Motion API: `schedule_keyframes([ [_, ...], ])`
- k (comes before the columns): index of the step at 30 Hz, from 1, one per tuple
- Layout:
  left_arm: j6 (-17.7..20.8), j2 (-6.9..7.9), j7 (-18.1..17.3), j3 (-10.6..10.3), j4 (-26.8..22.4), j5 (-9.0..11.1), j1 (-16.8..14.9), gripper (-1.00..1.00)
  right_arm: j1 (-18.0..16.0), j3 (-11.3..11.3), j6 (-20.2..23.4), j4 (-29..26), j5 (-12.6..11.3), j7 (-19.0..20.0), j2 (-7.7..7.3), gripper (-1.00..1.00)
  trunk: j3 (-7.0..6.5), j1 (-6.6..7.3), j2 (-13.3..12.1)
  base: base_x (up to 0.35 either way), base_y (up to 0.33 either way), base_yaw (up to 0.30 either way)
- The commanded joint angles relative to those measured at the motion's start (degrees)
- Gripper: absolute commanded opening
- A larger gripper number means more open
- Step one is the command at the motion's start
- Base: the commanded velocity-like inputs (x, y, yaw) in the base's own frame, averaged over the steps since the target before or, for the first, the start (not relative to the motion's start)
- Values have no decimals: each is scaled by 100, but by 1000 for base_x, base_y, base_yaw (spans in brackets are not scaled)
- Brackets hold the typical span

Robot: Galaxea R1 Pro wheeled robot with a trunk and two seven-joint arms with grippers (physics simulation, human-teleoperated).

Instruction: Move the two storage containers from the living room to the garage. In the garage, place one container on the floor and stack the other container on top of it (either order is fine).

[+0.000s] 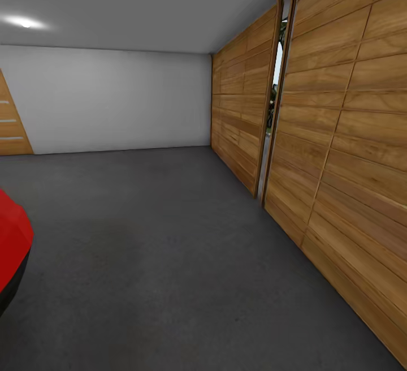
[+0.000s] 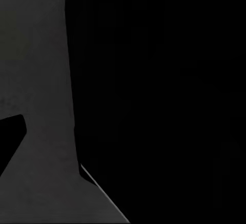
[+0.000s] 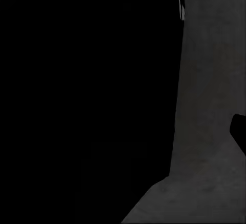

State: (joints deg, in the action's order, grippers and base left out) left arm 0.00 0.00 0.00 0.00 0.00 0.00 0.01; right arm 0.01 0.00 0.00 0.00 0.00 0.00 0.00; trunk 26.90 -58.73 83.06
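I am in the garage, looking across its dark grey floor [image 1: 158, 235] toward a plain white wall [image 1: 113, 99]. The two storage containers and the living room are out of view. In the left wrist view a large black shape [image 2: 164, 101] hangs over grey floor [image 2: 41, 80], with a small dark tip [image 2: 10, 137] at the frame edge. The right wrist view is much the same: a black mass [image 3: 87, 101], grey floor [image 3: 210, 80] and a dark tip [image 3: 240, 131]. Whether either gripper is open or shut cannot be read from these.
Wood-panelled doors [image 1: 339, 133] run along the right side, with a narrow vertical gap [image 1: 271, 105] between two panels. The nose of a red car [image 1: 11, 246] juts in at the lower left. Another wood-panelled door [image 1: 11, 128] stands at the far left.
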Motion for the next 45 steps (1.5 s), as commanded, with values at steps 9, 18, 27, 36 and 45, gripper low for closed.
schedule_keyframes([
  [9, -84, -96, -137, 117, -66, -71, 261, 100, -265, 105, -52, -262, -50, 132, 64, 100, 3, 0, 2, 0, 0, 0],
  [18, -100, -91, -125, 201, -354, -70, 307, 100, -562, 102, -206, -556, -19, 115, 50, 100, 3, 0, 2, 0, 0, 0],
  [27, -105, -88, -132, 196, -438, -70, 307, 100, -660, 57, -196, -848, -67, 110, 24, 100, 3, 0, 2, 175, 0, 0],
  [36, -105, -88, -132, 193, -444, -70, 307, 100, -660, 67, -206, -1138, -37, 124, 32, 100, 3, 0, 2, 333, 0, 0],
  [45, -105, -79, -132, 193, -448, -70, 307, 100, -660, 77, -220, -1249, -22, 122, 34, 100, 3, 0, 2, 341, 0, 0],
])
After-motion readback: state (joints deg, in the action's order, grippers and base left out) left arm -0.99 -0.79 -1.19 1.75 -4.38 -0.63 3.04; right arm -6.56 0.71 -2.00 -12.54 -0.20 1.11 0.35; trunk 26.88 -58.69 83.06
